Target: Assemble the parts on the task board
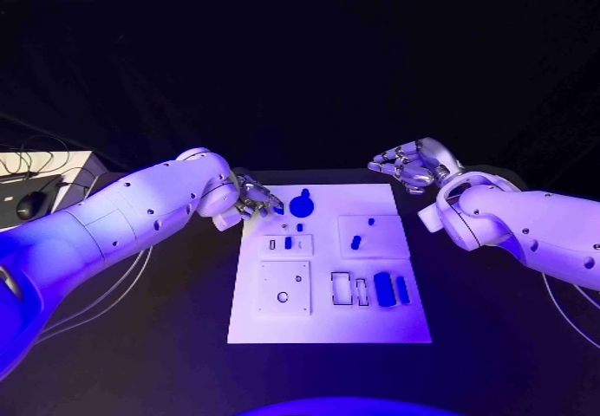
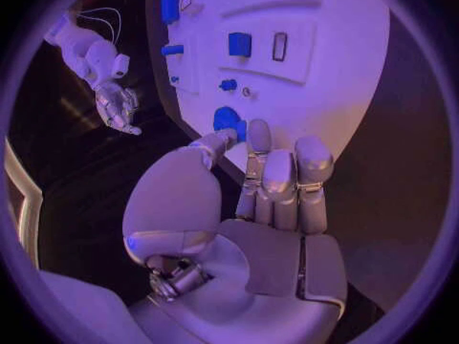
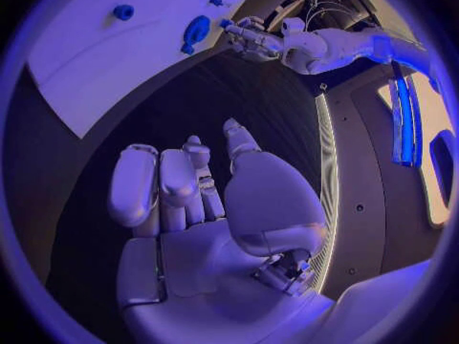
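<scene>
The white task board (image 1: 375, 322) lies in the middle of the black table. A round blue part (image 1: 302, 204) stands near its far edge. My left hand (image 1: 257, 201) hovers at the board's far left corner. In the left wrist view its fingers (image 2: 278, 172) bend in towards the thumb, with their tips right beside that round blue part (image 2: 228, 120) and a small blue piece pinched between thumb and fingertip. My right hand (image 1: 413, 165) hangs beyond the far right corner over the bare table, fingers loosely bent and empty (image 3: 191, 206). Two blue blocks (image 1: 391, 289) stand at the board's near right.
Small blue pieces (image 1: 288, 243) (image 1: 356, 242) sit in raised white squares mid-board, and a square plate with a hole (image 1: 283, 288) lies at the near left. A white box with cables and a dark mouse (image 1: 33, 204) stands at the table's far left.
</scene>
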